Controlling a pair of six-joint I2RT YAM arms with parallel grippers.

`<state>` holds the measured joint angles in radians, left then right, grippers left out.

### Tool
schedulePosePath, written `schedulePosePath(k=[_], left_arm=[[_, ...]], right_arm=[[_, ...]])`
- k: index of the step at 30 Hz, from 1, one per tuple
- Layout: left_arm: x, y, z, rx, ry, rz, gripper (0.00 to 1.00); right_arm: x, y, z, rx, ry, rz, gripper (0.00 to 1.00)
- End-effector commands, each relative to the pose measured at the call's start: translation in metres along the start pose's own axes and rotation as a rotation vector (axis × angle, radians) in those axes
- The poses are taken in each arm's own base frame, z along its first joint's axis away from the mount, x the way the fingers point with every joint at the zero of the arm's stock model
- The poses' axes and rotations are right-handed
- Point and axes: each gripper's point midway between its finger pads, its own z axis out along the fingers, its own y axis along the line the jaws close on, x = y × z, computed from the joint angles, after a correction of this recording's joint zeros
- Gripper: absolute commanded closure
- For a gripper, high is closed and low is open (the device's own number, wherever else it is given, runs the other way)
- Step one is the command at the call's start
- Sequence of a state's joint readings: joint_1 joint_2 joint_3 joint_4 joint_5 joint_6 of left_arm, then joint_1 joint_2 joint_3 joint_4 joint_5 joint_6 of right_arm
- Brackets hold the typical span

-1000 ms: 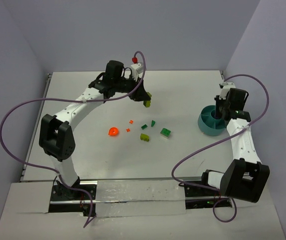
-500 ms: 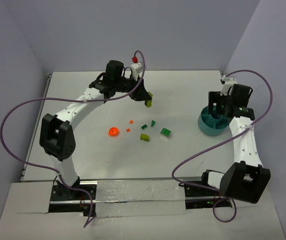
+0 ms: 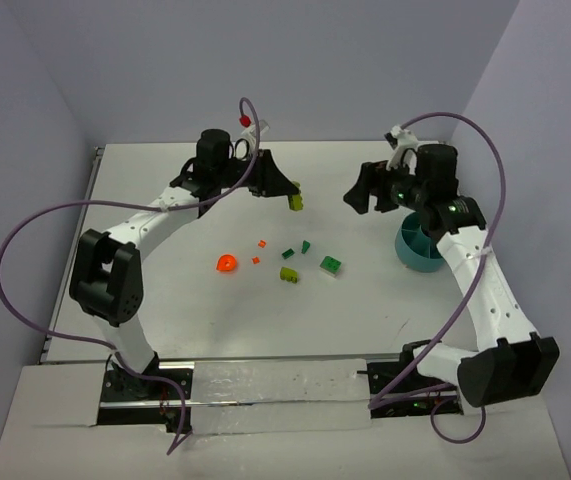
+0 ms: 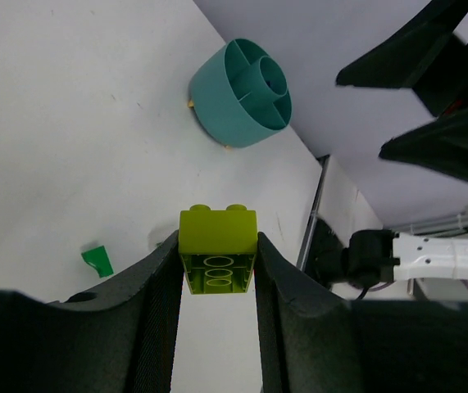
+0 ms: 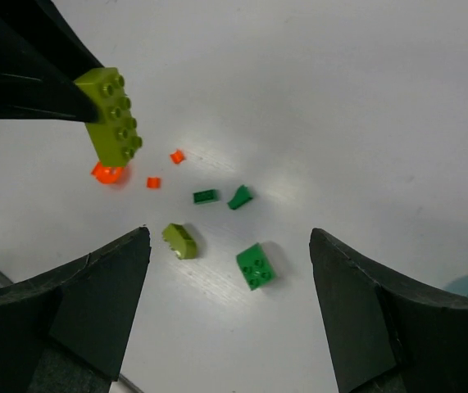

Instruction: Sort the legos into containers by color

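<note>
My left gripper is shut on a lime green lego brick and holds it above the far middle of the table; in the left wrist view this brick sits clamped between both fingers. My right gripper hangs open and holds nothing, left of the teal bowl. In the right wrist view, loose legos lie below its spread jaws: a green brick, a lime piece, two dark green bits and orange bits. The bowl's rim is ringed, with an inner tube.
A round orange piece lies left of the pile. Purple cables loop over both arms. Walls close the table at the back and on both sides. The left arm's held brick hangs just above the orange bits in the right wrist view.
My right gripper has opened, left the bowl and swung left over the table. The left gripper, still gripping the lime brick, has barely shifted.
</note>
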<state>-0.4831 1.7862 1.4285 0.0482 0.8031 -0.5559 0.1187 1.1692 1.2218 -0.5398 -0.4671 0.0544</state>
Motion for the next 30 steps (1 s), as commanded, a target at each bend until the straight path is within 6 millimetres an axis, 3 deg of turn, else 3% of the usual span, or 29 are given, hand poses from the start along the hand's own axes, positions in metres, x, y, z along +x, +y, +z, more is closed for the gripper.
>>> schedulePosePath(k=[1,10,14,21,30], left_arm=[[-0.027,-0.028,-0.012,0.025,-0.131,-0.078,1.0],[-0.034,-0.023,-0.004,0.117,-0.22,-0.331,0.98],[-0.038,-0.024,-0.004,0.113,-0.232,-0.329,1.0],[-0.036,-0.026,-0.006,0.129,-0.232,-0.364,1.0],[-0.037,-0.039,-0.01,0.215,-0.236,-0.419,1.0]], right_arm=[[-0.022,0.04,0.016,-0.085,-0.021,0.025,0.15],[-0.02,0.085,0.046,-0.174,0.033,-0.004,0.15],[-0.026,0.091,0.049,-0.17,0.028,-0.027,0.16],[-0.016,0.1,0.065,-0.129,0.051,-0.074,0.18],[-0.02,0.089,0.075,-0.049,0.03,-0.094,0.3]])
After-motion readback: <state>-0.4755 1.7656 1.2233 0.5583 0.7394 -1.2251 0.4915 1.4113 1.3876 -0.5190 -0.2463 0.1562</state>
